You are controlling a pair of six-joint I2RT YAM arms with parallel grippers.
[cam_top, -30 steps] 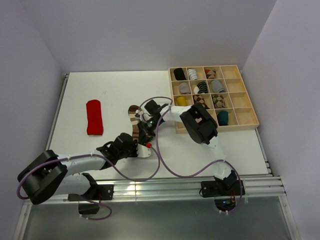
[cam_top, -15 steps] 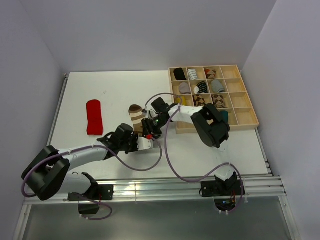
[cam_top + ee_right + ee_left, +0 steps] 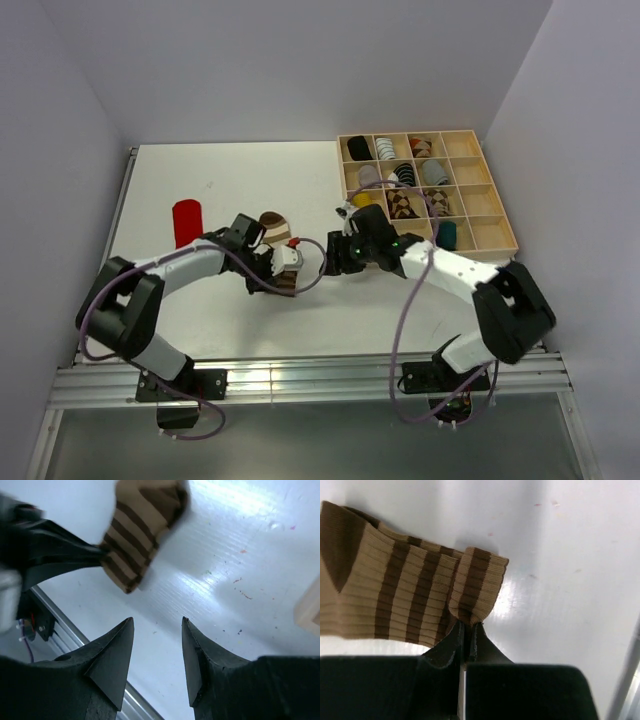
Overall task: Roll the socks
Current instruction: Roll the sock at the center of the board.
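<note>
A glossy white counter (image 3: 230, 180) sits between pale lilac walls (image 3: 300, 60). The left tool (image 3: 467, 630) is clamped on the striped sock (image 3: 405, 595); the right tool (image 3: 157, 622) stands apart, empty.

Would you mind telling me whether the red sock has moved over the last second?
No. The red sock lies where it was, same gap from the table's left edge; the left arm now hides its near end.

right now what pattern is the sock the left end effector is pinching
The sock has brown and tan stripes; clearest in the left wrist view.
</note>
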